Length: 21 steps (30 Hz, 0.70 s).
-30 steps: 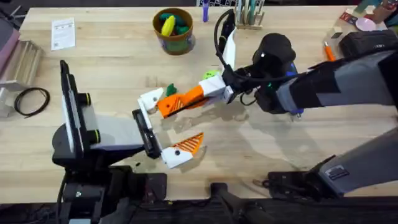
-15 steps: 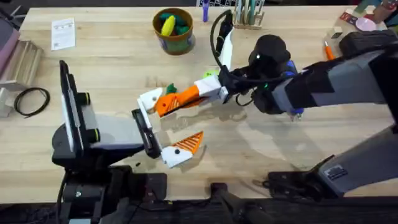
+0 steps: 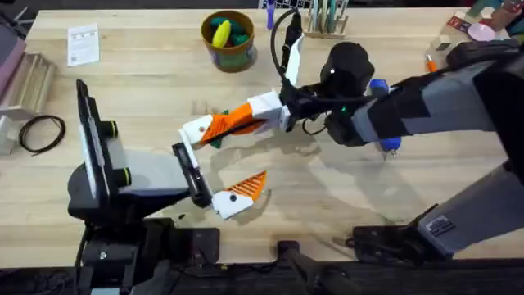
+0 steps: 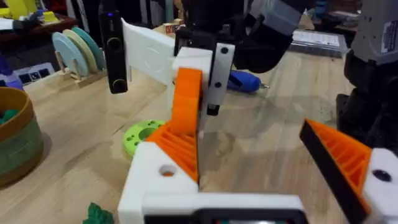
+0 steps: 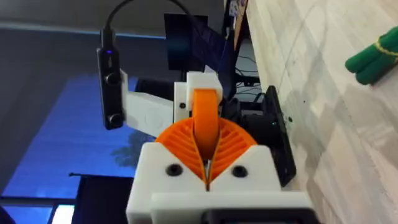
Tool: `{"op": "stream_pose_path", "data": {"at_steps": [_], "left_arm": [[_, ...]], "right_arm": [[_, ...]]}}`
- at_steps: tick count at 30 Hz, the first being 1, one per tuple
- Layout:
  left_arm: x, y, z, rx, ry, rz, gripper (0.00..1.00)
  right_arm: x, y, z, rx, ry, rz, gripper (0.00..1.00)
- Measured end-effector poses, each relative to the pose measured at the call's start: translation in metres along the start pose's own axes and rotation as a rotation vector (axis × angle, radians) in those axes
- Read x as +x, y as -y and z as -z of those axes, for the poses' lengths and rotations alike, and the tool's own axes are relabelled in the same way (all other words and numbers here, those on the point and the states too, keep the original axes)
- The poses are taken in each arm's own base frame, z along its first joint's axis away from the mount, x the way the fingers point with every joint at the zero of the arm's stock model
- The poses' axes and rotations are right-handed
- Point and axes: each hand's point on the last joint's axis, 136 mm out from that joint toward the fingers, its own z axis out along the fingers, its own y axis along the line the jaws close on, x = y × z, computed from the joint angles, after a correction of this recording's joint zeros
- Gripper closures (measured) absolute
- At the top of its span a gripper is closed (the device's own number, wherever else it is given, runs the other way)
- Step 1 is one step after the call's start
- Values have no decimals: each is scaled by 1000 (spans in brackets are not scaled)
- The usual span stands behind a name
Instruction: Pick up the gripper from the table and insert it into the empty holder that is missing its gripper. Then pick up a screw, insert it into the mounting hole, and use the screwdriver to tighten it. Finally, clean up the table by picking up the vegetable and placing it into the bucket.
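The right gripper (image 3: pixel 246 119) is clamped on the orange gripper (image 3: pixel 233 121), its ribbed pads (image 5: pixel 233 144) pressed to both sides so the part projects straight ahead toward the empty holder (image 3: pixel 195 131) of the left gripper (image 3: pixel 214 168). In the left wrist view the part (image 4: pixel 186 102) meets the holder (image 4: pixel 163 180) at its upper face, above the open mounting hole (image 4: pixel 166 170); whether it is fully seated cannot be determined. The left gripper stands wide, its fitted orange finger (image 4: pixel 339 163) well apart, which leaves clearance for the insertion. The vegetable (image 3: pixel 219 129) lies on the table (image 3: pixel 147 82) just beside the holder. The blue screwdriver (image 3: pixel 383 115) lies partly under the right arm, and the bucket (image 3: pixel 229 51) stands at the far side, well apart.
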Motion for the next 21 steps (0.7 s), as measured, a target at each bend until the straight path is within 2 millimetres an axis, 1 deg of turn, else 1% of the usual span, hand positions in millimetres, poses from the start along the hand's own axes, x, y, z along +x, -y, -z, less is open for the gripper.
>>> {"op": "stream_pose_path", "data": {"at_steps": [21], "left_arm": [[0,-2,0,-12,0,-3,15]], "right_arm": [[-1,-3,-10,-3,-18,-40,993]]}}
